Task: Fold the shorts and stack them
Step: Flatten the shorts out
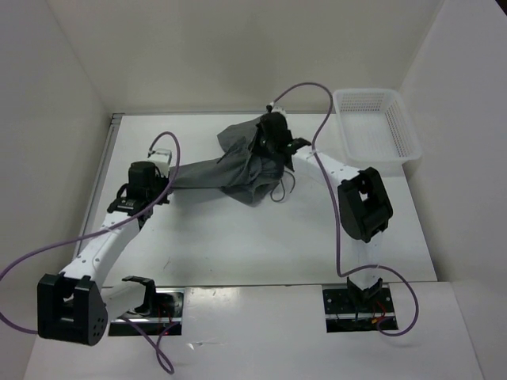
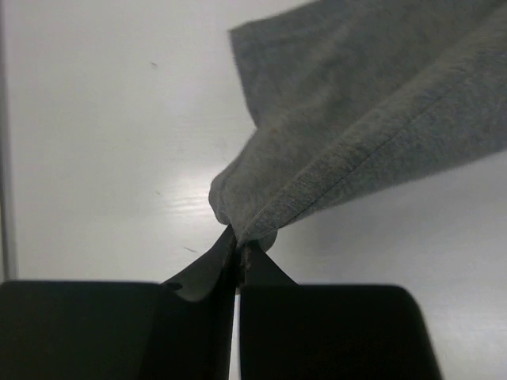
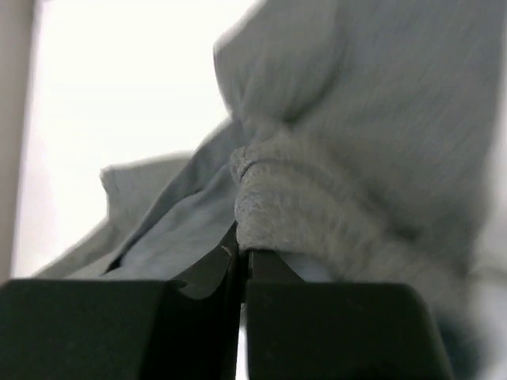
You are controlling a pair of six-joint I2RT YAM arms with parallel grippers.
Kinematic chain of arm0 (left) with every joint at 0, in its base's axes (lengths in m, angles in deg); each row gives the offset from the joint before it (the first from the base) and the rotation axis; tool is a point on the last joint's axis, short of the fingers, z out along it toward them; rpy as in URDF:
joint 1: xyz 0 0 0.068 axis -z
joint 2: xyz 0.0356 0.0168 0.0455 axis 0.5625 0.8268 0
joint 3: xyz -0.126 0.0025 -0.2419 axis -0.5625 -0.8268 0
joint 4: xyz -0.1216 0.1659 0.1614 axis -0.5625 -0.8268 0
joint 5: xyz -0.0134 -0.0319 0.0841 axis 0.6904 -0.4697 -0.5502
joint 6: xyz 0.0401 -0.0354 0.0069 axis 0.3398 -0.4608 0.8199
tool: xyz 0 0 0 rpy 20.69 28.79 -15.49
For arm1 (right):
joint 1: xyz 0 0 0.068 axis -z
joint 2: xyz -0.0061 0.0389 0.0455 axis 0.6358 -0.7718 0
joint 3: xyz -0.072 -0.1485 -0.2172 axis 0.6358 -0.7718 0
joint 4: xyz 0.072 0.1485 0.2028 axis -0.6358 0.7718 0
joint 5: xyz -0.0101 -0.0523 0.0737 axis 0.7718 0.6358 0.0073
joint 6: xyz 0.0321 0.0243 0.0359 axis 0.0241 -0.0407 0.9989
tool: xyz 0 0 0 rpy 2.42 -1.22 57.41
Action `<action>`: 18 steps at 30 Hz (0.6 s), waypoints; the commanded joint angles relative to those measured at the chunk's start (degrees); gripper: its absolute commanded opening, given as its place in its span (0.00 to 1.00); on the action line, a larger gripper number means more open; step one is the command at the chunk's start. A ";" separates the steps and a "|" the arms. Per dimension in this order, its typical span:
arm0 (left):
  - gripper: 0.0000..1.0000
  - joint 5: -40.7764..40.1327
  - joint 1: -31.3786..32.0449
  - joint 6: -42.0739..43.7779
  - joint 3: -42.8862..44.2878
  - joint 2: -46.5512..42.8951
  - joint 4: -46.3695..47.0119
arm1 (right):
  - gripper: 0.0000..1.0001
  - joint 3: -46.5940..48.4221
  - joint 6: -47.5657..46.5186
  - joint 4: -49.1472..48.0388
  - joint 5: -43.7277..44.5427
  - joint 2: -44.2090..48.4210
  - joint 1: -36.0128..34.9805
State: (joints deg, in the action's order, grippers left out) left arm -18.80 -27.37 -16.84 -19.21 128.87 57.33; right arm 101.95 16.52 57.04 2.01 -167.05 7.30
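Note:
The dark grey shorts (image 1: 238, 166) hang stretched between my two grippers above the middle of the white table. My left gripper (image 1: 162, 180) is shut on a hemmed corner of the shorts (image 2: 333, 150) at the left end; the cloth bunches at the fingertips (image 2: 240, 245). My right gripper (image 1: 269, 141) is shut on a thick folded edge of the shorts (image 3: 317, 214) at the right end, its jaws pressed together under the fold. The lower part of the shorts sags to the table near the middle.
A white plastic mesh basket (image 1: 376, 127) stands at the back right corner of the table (image 1: 261, 237). Purple cables loop over both arms. White walls close in the table on the left, back and right.

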 commanded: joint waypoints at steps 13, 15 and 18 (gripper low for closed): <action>0.00 -9.37 -13.62 0.19 34.58 15.42 16.13 | 0.00 24.90 -24.43 8.67 -24.54 15.51 15.75; 0.00 -6.39 -13.62 0.19 31.17 14.27 11.66 | 0.00 14.00 -26.18 7.43 -24.55 20.24 15.75; 0.00 -6.38 -11.43 0.19 25.80 10.85 9.62 | 0.00 2.82 -28.39 6.72 -23.94 23.34 13.47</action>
State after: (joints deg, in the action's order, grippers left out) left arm -23.52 -39.55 -16.89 11.32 140.98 72.39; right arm 112.96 -7.09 64.01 -22.73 -144.45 21.26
